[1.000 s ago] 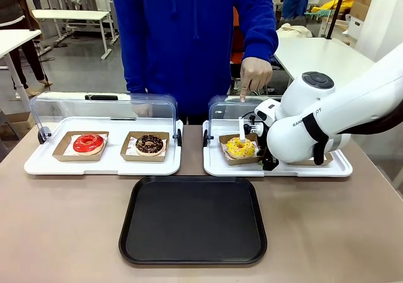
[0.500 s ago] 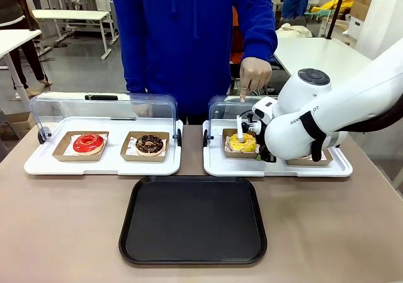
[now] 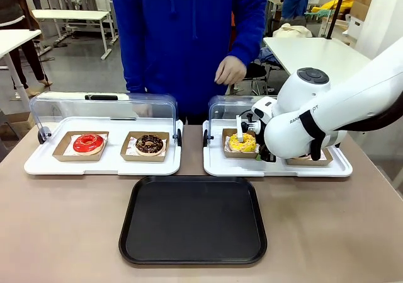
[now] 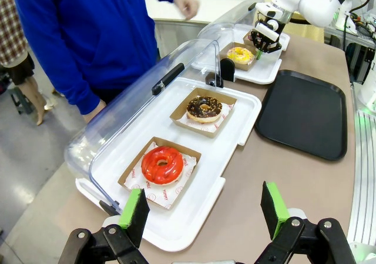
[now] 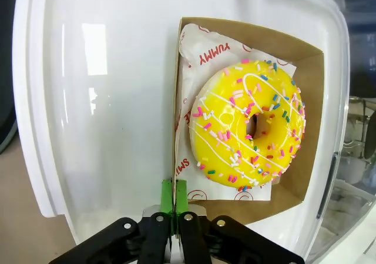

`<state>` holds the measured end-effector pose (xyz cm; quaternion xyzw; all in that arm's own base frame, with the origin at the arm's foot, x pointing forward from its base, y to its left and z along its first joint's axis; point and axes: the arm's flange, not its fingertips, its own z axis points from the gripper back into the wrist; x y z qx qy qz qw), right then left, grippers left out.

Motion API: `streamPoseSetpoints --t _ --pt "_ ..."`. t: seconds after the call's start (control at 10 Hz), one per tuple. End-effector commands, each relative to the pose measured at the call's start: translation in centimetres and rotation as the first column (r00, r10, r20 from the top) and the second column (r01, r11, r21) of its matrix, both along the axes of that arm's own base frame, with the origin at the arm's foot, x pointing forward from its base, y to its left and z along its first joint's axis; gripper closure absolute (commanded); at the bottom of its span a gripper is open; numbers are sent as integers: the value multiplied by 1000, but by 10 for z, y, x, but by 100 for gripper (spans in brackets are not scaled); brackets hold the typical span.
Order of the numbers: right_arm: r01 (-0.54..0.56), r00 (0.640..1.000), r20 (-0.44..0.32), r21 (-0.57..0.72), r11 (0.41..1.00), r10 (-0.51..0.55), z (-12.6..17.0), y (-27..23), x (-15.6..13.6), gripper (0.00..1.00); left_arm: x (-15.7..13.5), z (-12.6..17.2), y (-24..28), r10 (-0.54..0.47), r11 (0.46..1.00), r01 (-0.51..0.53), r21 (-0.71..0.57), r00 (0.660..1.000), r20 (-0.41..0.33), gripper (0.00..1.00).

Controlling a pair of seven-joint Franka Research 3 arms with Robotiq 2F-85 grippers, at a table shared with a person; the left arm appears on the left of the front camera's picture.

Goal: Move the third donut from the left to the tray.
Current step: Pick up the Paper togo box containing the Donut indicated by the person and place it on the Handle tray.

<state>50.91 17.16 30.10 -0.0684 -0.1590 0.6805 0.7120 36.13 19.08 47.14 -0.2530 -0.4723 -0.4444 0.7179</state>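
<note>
Pincer (image 5: pixel 174 200) — on donut holder's (image 5: pixel 258 208) rim

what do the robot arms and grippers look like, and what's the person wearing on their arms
The right arm is glossy white with rounded joints, a dark grey round cap on top, a black band and dark lettering on its side. The right gripper has black linkage fingers tipped with green pads. The left gripper matches: black jointed fingers, bright green pads. The person wears long, loose sleeves of a bright blue top.
</note>
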Motion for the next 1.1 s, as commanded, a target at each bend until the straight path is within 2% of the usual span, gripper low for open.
streamPoseSetpoints --t 0.0,0.2,0.5,0.8,1.0 --pt "0 1000 0 0 1000 0 0 0 0 99 -2 1 -1 -9 1000 9 -3 1000 7 0" --pt "13 998 63 19 1000 -14 32 -3 -17 99 -2 1 -1 -9 1000 9 -3 1000 7 0" --pt "8 995 101 19 1000 -10 73 -2 -43 99 -2 1 -1 -9 1000 9 -3 1000 7 0" --pt "14 998 58 49 999 -17 106 4 -79 99 -2 1 -1 -9 1000 9 -3 1000 7 0" --pt "-4 1000 12 56 998 3 115 10 -107 99 -2 1 -1 -9 1000 9 -3 1000 7 0"
